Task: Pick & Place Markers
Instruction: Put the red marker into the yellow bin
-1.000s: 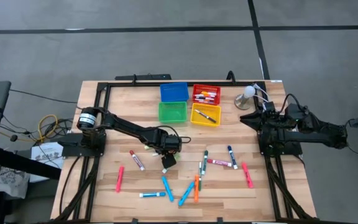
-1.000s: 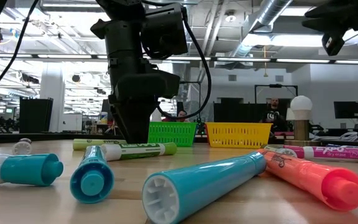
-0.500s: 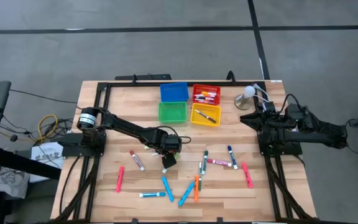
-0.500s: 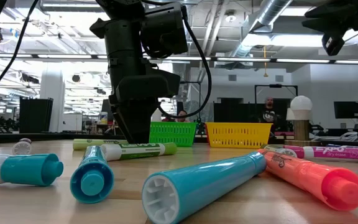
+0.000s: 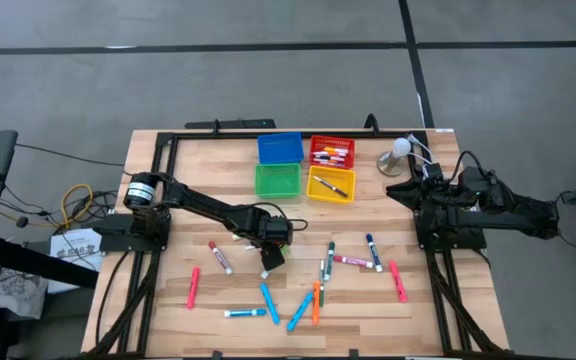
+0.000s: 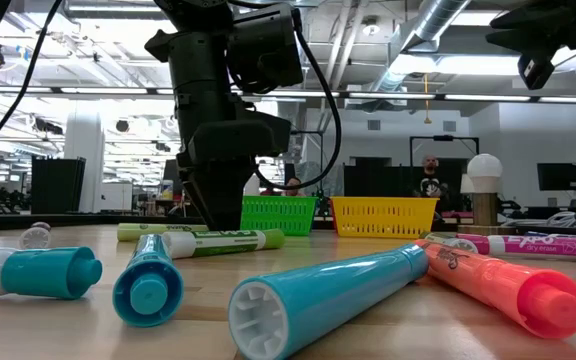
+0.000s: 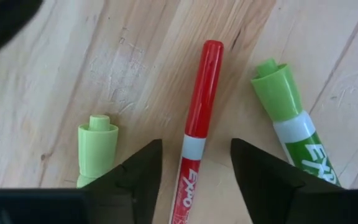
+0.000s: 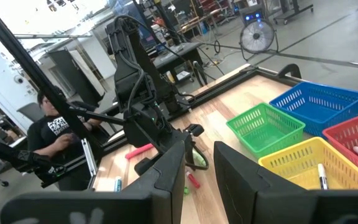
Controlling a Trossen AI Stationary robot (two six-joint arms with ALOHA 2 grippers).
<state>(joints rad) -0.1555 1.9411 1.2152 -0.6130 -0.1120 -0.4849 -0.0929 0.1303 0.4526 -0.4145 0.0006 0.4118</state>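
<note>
The left gripper (image 5: pixel 265 262) hangs low over the middle of the wooden table (image 5: pixel 168 300), its 2 dark, blunt fingers (image 7: pixel 138 177) spread to either side of a slim red marker (image 7: pixel 194 130) without touching it. That marker lies flat on the pale, scratched planks, its glossy red cap pointing away from the wrist, between 2 thicker markers with ribbed green caps (image 7: pixel 277 93). The other markers (image 5: pixel 298 300) lie scattered along the table's near edge, smooth plastic tubes capped in blue, pink, orange and green. 4 square mesh bins, blue (image 5: pixel 279 148), red (image 5: pixel 332 151), green (image 5: pixel 277 181) and yellow (image 5: pixel 331 185), cluster near the far edge, and the red and yellow ones hold markers. The right gripper (image 8: pixel 197 163) waits raised at the table's right edge, fingers slightly parted around nothing.
</note>
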